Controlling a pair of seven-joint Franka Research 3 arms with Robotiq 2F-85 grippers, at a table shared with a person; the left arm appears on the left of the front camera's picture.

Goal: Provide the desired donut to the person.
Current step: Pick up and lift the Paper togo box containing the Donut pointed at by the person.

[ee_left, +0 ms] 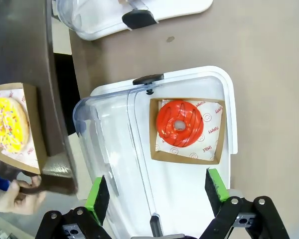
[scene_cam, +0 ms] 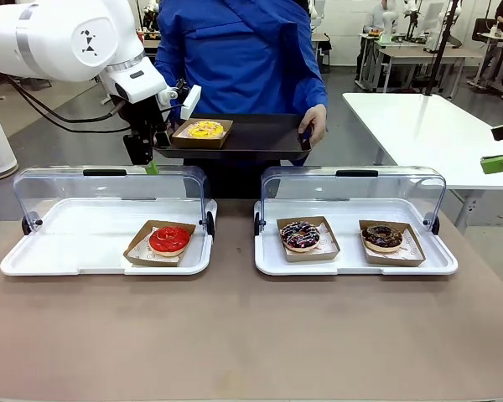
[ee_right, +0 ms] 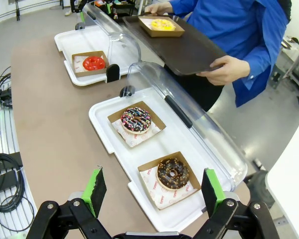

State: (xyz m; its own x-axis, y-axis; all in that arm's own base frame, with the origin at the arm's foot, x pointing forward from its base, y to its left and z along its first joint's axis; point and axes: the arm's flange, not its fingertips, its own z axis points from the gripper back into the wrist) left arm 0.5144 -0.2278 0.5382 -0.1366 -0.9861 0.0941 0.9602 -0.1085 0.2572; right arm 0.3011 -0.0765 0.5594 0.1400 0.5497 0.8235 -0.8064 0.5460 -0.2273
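A: Risk?
B: Left gripper [scene_cam: 147, 152] sat v. near the left end of the dark tray [scene_cam: 260, 139] that the person [scene_cam: 243, 59] held. A bump could've tipped it, w/ the yellow donut [scene_cam: 205, 129] boxed on top.
A: Pose?
B: Left arm was stretched fwd over the left case [scene_cam: 109, 179], jaws apart, empty. Right gripper [ee_right: 152, 191] was apart too, off to the right of the right case [ee_right: 97, 117].

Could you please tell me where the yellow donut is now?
In the front view, the yellow donut sits in its cardboard box at the left end of the dark tray the person holds, beyond the left display case with the red donut.
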